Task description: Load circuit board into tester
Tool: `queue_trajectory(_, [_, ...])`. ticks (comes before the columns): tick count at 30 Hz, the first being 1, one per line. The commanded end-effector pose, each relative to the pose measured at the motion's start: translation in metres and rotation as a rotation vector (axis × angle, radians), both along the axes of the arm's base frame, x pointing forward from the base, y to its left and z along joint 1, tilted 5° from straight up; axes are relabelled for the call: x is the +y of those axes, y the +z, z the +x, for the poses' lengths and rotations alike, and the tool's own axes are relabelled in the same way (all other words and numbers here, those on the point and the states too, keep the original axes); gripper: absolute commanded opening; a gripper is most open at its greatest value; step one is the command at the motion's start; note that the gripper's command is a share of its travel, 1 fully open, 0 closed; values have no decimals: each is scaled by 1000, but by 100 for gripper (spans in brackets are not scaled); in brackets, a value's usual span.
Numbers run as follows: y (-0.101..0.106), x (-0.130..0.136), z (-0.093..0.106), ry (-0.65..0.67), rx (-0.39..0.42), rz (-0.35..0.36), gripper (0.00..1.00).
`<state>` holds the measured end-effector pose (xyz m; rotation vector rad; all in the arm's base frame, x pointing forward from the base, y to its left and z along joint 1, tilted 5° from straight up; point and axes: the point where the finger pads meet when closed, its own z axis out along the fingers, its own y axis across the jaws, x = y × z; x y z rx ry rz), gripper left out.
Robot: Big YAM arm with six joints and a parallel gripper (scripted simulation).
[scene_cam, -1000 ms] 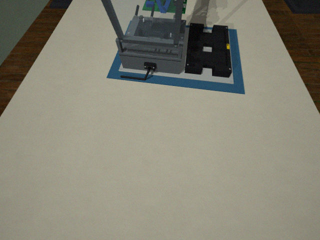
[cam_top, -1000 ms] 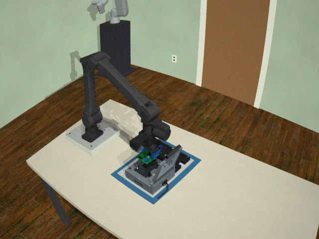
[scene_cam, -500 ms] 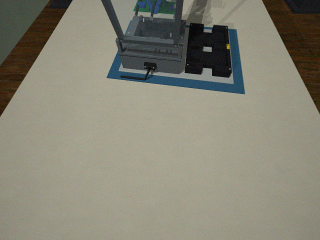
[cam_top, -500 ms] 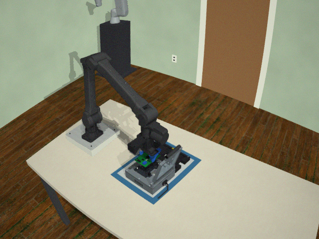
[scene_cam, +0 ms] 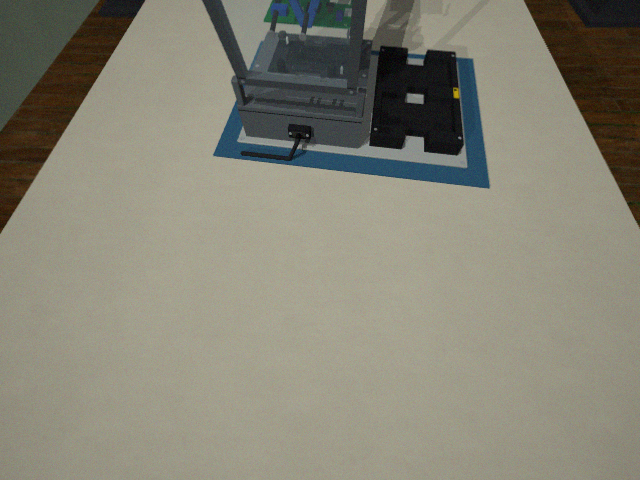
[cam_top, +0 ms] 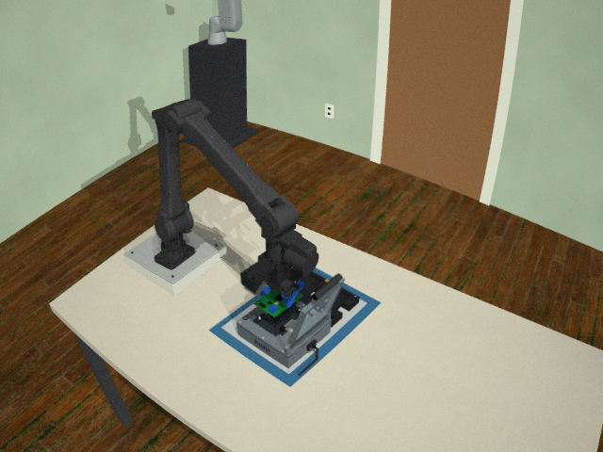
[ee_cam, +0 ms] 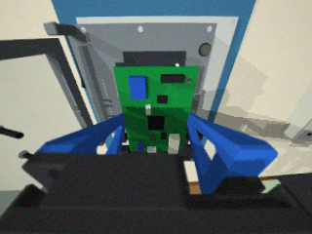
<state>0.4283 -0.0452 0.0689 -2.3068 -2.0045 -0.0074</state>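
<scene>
My gripper [ee_cam: 156, 117] with blue fingers is shut on the green circuit board [ee_cam: 156, 109] by its long edges. It holds the board a little above the open grey tester [cam_top: 287, 327], over the plate. The board's white connector [ee_cam: 174, 142] is at the end nearest my wrist. The board also shows in the top view [cam_top: 276, 301] and at the top edge of the exterior view [scene_cam: 310, 11]. The tester's lid [cam_top: 318, 303] stands raised on its hinge. The black tray [scene_cam: 416, 100] beside the tester has both pockets empty. The pins and posts are hidden under the board.
The tester and tray stand on a white plate with a blue border [scene_cam: 356, 165]. A black cable [scene_cam: 273, 152] leaves the tester's front. The arm's base [cam_top: 172, 263] stands on a white block at the table's far left.
</scene>
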Motion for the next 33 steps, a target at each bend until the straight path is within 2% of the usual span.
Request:
queue_trajectory(1, [26, -6, 27, 0, -65, -12, 72])
queue_trajectory(33, [29, -4, 29, 2, -77, -14, 72])
